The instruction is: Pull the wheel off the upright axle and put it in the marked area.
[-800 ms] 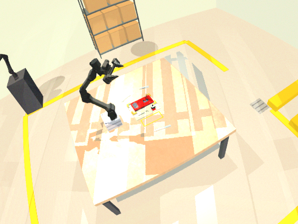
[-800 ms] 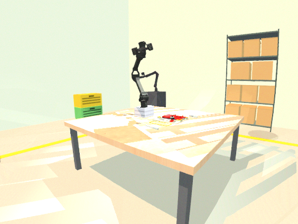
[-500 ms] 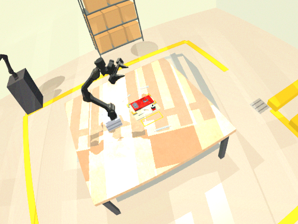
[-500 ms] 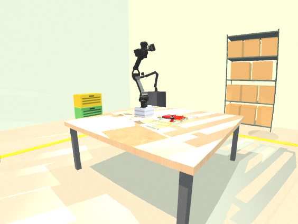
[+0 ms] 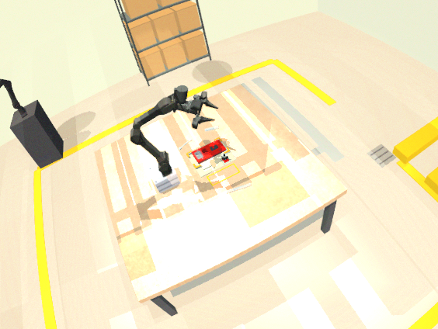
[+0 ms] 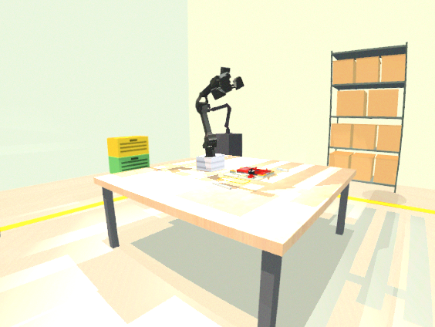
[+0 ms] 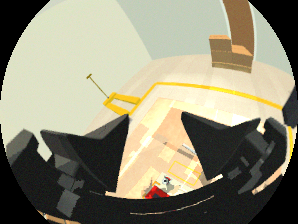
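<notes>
My gripper (image 5: 216, 113) (image 6: 230, 89) (image 7: 155, 116) is open and empty, high above the table. A small dark wheel (image 5: 224, 157) (image 6: 251, 172) (image 7: 166, 180) shows with red just beside it, at the near edge of the red block; it is too small to tell how it sits on the axle, and the axle itself cannot be made out. The marked area, a yellow outline (image 5: 225, 178) (image 7: 181, 178), lies on the table just in front of the wheel, with no wheel seen inside it. The gripper is well away from both.
A red block (image 5: 206, 151) (image 6: 243, 170) (image 7: 157, 193) with grey and dark parts lies behind the wheel. A pale flat strip (image 5: 239, 188) lies in front of the outline, and another (image 5: 212, 129) lies behind the red block. The arm stands on a pale base (image 5: 167, 183) (image 6: 210, 163) to the left.
</notes>
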Motion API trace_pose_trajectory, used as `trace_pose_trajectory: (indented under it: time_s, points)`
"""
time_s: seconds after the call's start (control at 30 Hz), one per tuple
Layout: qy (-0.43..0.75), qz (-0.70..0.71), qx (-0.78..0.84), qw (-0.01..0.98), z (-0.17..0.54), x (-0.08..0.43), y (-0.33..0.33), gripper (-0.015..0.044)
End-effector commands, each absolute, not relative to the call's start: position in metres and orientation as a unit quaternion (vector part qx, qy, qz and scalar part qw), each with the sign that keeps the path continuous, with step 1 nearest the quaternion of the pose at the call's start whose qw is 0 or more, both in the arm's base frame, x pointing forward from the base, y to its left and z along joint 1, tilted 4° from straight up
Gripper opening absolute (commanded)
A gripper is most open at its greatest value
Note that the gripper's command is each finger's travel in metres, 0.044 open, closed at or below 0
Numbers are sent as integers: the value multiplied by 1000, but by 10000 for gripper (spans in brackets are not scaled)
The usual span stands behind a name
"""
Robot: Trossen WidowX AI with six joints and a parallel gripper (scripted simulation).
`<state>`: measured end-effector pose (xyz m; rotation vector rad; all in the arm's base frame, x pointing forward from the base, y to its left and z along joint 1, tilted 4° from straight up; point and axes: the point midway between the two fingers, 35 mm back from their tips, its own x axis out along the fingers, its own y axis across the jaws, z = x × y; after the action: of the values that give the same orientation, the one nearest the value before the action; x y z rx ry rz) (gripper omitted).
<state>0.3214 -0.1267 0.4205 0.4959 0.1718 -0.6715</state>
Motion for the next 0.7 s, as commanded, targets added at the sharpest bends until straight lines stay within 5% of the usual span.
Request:
trace_pose_trajectory:
  time_s: [0.0, 0.67]
  points:
    - [127, -320, 287, 894, 382, 344, -119, 300]
    - [362, -377, 435, 733, 185, 397, -67, 300]
